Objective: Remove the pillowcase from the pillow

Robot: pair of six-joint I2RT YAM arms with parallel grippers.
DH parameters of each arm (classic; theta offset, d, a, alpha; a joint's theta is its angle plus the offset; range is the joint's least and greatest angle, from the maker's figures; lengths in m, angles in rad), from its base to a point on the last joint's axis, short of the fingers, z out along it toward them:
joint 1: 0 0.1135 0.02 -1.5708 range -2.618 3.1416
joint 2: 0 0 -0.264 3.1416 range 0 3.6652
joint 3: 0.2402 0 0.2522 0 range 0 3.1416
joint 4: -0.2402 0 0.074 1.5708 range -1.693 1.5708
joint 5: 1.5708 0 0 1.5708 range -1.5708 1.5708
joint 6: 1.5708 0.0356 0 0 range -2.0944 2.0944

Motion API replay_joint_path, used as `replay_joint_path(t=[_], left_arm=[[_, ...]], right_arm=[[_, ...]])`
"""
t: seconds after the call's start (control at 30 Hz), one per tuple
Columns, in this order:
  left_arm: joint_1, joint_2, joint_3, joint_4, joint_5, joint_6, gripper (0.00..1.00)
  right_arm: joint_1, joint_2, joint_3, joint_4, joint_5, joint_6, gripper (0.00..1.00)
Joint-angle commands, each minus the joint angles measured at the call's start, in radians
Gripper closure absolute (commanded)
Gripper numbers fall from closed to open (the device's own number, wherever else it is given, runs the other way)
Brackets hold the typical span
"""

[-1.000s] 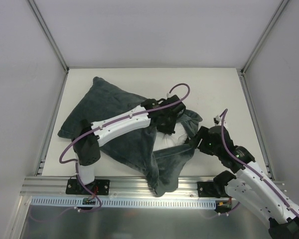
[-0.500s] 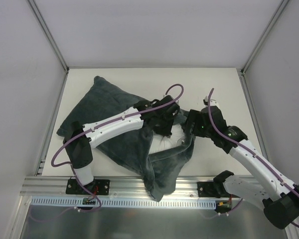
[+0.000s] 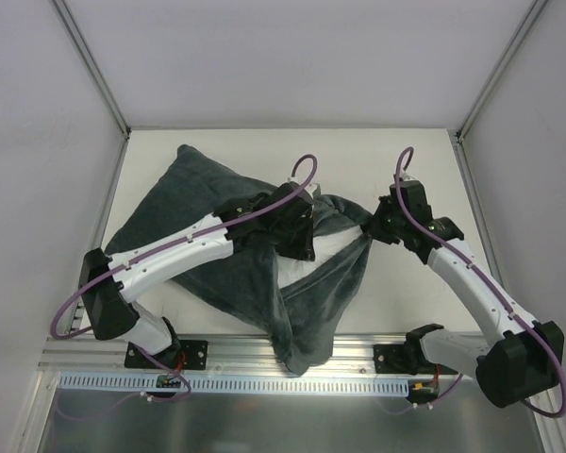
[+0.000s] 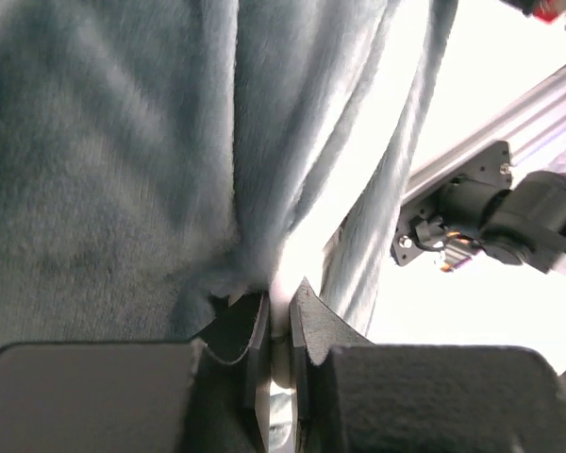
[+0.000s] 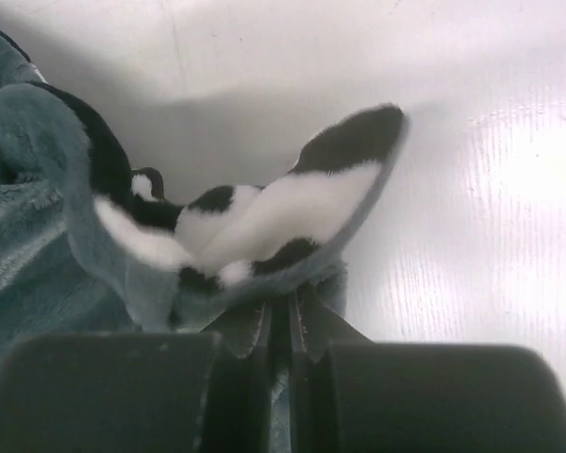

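From above, one dark grey-teal plush pillowcase (image 3: 203,222) lies on the pale table (image 3: 387,160). Its long axis runs from a pointed corner at 10 o'clock down to a draped fold at 5 o'clock, by the near rail. One plump white pillow (image 3: 330,250) shows only as a bare patch at the cover's open mouth, between the two end effectors. The left end effector (image 3: 300,243) sits at the mouth's 9 o'clock side and the right end effector (image 3: 372,229) at its 3 o'clock side. The covered bulk lies toward 10 o'clock of both, nearer the left arm, so stripping the cover probably means drawing the mouth away from that corner. In the left wrist view, the left end effector is clamped on a gathered fold of the grey-teal plush, with a thin pale strip pinched in too, though whether that is pillow I cannot tell. In the right wrist view, the right end effector is closed on the cover's hem, which is flipped to show its black-and-white zebra lining, with bare table beyond at 2 o'clock.
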Motion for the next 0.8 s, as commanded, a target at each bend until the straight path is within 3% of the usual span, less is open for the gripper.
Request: replay_joint_path(t=[0.0, 0.3, 0.43, 0.6, 0.7, 0.77], left_arm=[[-0.001, -0.153, -0.031, -0.075, 0.036, -0.031, 1.00], [-0.001, -0.280, -0.091, -0.071, 0.034, -0.039, 1.00], [0.008, -0.255, -0.016, -0.068, -0.009, -0.037, 1.00], [0.068, -0.150, 0.104, -0.037, -0.038, -0.048, 1.00], [0.121, -0.078, 0.202, -0.025, -0.032, -0.065, 1.00], [0.155, -0.047, 0.239, -0.022, -0.020, -0.066, 1.00]], right_arm=[[-0.087, 0.027, 0.032, 0.077, 0.025, -0.032, 0.99], [-0.160, 0.154, 0.035, 0.202, -0.211, -0.047, 0.99], [-0.134, 0.138, -0.069, 0.308, -0.325, -0.001, 0.99], [-0.048, 0.047, -0.273, 0.414, -0.322, 0.085, 0.99], [-0.015, -0.028, -0.343, 0.367, -0.316, 0.088, 0.99], [-0.014, -0.129, -0.347, 0.314, -0.310, 0.073, 0.74]])
